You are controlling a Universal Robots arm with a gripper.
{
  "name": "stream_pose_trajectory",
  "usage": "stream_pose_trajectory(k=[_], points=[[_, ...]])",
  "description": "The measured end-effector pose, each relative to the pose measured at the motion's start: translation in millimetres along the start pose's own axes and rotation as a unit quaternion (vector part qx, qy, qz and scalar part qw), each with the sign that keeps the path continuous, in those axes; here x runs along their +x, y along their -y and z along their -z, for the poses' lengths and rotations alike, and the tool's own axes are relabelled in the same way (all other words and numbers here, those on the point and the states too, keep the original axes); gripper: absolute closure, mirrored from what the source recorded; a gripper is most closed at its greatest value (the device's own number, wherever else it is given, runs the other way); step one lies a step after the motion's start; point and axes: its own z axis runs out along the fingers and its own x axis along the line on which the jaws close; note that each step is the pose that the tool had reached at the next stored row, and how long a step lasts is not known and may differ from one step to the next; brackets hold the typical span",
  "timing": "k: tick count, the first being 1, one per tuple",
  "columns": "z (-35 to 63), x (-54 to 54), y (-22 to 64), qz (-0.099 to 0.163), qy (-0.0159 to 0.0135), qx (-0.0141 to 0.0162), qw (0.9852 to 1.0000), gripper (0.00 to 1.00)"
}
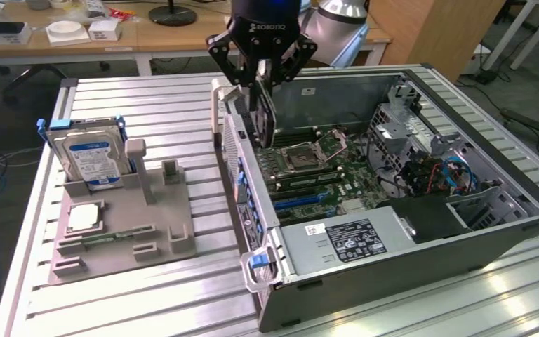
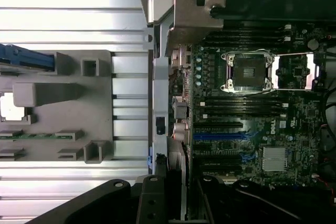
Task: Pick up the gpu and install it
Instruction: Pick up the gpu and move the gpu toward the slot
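The gripper (image 1: 261,70) hangs at the upper middle of the exterior view, its fingers closed partway and pinching the top edge of the gpu (image 1: 266,116). The gpu hangs upright below the fingers, edge toward the camera, clear of everything under it. It sits over the left rim of the open case (image 1: 391,281), just above the motherboard (image 1: 316,175) near the CPU socket (image 1: 307,151).

The case lies on its side across the centre and right of the frame, on a ribbed metal table (image 1: 138,98). A power supply (image 1: 344,242) with a white label fills its lower part.

At the exterior view's left, well apart from the gpu, a grey tray (image 1: 157,210) holds a hard drive (image 1: 90,158) standing upright, and a memory stick (image 1: 110,237) stands on its long edge near its lower edge.

The wrist view looks straight down on the motherboard's slots, with the tray beside the case.
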Motion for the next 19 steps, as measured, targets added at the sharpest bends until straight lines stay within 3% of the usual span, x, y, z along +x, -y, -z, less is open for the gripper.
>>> stream_pose_trajectory(k=[19], points=[[-0.7,-42.4,-0.8,0.0,0.0,0.0001,1.0,0.73]])
